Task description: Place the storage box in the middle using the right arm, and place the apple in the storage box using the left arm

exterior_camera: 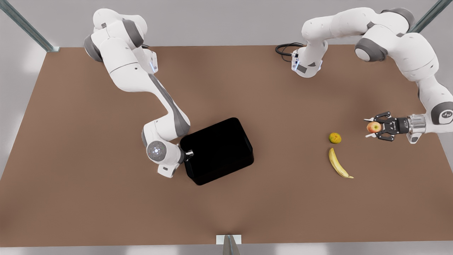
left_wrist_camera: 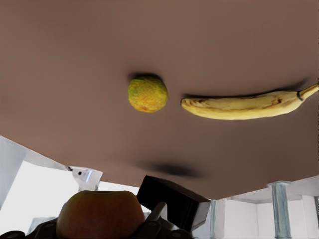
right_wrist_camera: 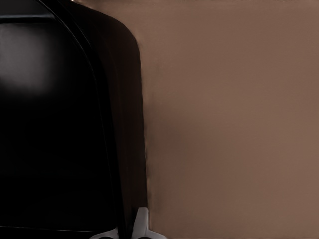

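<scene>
1. The right gripper (exterior_camera: 189, 154) is at the storage box (exterior_camera: 217, 150), its fingers pinched on the wall of the box nearest the front view's left; in the right wrist view one pale fingertip (right_wrist_camera: 141, 224) sits just outside that dark wall.
2. The box is held up above the desk (exterior_camera: 88, 198) near its middle, a little toward the front view's left and turned at an angle to the desk edges. My guess is that it needs only a short move and a lowering, kept gentle so the thin wall does not slip from the pinch.
3. The left gripper (exterior_camera: 372, 128) hangs above the desk near the edge at the front view's right, clamped on the apple (exterior_camera: 374, 126), which is clear of the surface.
4. To do this step well, I would carry the apple high over the greenish citrus (exterior_camera: 335, 137) and the banana (exterior_camera: 339, 163), which lie between it and the box, and let go only once it is above the floor of the box.
5. The box looks empty inside, though its glossy black interior hides detail.
</scene>
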